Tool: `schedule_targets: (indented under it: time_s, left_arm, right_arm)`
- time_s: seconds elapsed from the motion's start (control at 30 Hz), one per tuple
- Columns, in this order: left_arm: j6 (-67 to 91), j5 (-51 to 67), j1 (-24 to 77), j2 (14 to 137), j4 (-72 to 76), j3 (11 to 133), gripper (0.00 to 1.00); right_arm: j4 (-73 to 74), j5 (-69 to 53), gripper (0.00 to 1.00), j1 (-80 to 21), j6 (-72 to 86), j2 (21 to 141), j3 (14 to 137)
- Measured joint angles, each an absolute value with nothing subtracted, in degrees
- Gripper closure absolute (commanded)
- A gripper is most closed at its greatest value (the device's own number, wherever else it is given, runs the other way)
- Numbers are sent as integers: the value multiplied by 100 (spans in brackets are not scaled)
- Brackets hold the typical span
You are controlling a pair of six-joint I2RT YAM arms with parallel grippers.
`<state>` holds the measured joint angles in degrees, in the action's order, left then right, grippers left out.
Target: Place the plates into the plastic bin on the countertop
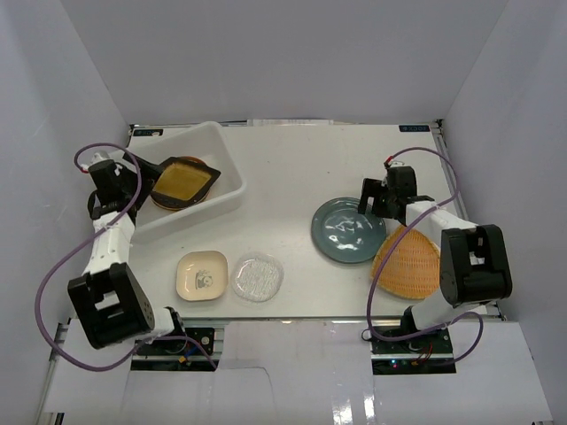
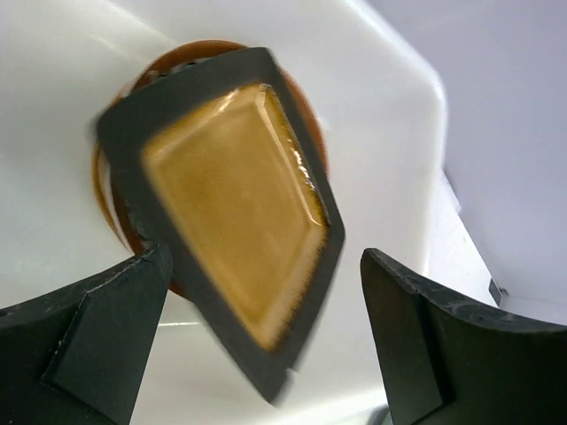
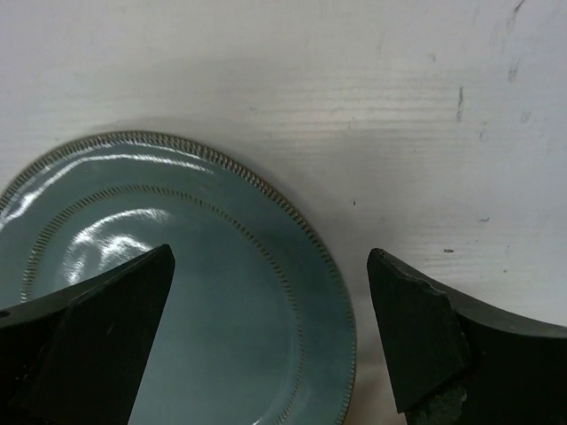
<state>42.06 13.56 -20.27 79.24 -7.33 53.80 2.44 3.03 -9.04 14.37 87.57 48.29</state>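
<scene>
The white plastic bin [image 1: 221,164] stands at the back left of the countertop [image 1: 292,168]. In it the black-rimmed amber square plate [image 1: 184,180] lies tilted on a brown round plate [image 1: 161,204]. My left gripper [image 1: 149,175] is open at the bin's left end. In the left wrist view the square plate [image 2: 235,204] has its near corner between my open left gripper [image 2: 266,345], with blurred edges, over the brown plate [image 2: 306,106]. My right gripper [image 1: 369,200] is open over the far right rim of the teal round plate [image 1: 345,232]. In the right wrist view the gripper [image 3: 270,336] straddles that rim [image 3: 177,301].
An orange woven plate [image 1: 409,264] lies right of the teal plate, under my right arm. A small cream square dish [image 1: 202,274] and a small clear glass dish [image 1: 258,277] sit near the front edge. White walls enclose the table.
</scene>
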Motion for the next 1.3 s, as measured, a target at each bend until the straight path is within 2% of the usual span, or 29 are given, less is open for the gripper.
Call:
schedule_targets:
  time_s: [0.13,0.27,0.4,0.43,0.53,0.63,0.77,0.87,0.93,0.97,1.0,1.1,1.3]
  left_arm:
    - [3999,1385,-1811,7240,-714,5273,2]
    - [3809,1481,-1623,6836,-797,5275,2]
    - [3723,1551,-1603,6751,-987,5275,2]
    - [3723,1597,-1601,6751,-1041,5275,2]
    - [3693,1741,-1422,6713,-1142,5275,3]
    - [3651,1719,-445,6584,-1251,5315,4]
    - [3592,1651,1680,6580,-1319,5518,5]
    - [3605,1535,2829,6698,-1339,5535,5]
    - [3647,1273,3343,6934,-1330,5535,5]
    - [3675,1179,3535,7109,-1328,5533,6]
    - [3721,1079,3697,7317,-1291,5531,7]
    - [3894,821,3938,7957,-1083,5454,9]
    - [4211,226,3988,8696,-519,5188,9]
  right_arm:
    - [582,172,5,-930,1177,9059,4871]
    - [786,141,12,-976,1015,9238,4925]
    - [840,91,32,-1004,928,9371,5024]
    - [851,69,50,-989,923,9408,5065]
    - [749,-272,70,-945,1000,9511,5175]
    - [528,-836,76,-987,1343,9664,5251]
    - [154,-1100,77,-1068,1780,10053,5542]
    - [3,-1157,76,-1059,1962,10256,5697]
    - [-54,-1153,68,-1059,2036,10276,5717]
    - [-67,-1151,60,-1059,2062,10276,5719]
    - [-89,-1131,45,-1059,2064,10276,5719]
    - [-128,-1055,31,-1044,2034,10267,5706]
    - [-429,-1603,32,-705,2062,10193,5437]
